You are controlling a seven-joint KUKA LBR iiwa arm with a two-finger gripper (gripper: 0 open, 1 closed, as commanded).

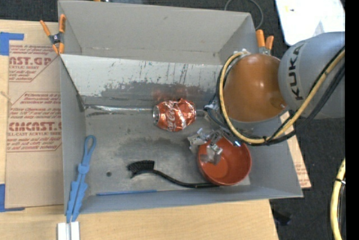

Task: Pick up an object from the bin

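Observation:
My gripper (205, 144) hangs low at the right of the bin, over the left rim of a red bowl (229, 166) that stands upright near the front right corner. A crushed red and silver drinks can (174, 115) lies just up and left of the gripper, near the back wall. A black brush (147, 169) with a thin curved handle lies on the floor to the front left, and its handle runs toward the bowl's base.
A long blue plastic tool (80, 180) leans along the bin's left wall toward the front left corner. The arm's orange dome and yellow cables hang over the right rim, above the bowl. Bare floor lies between can and brush.

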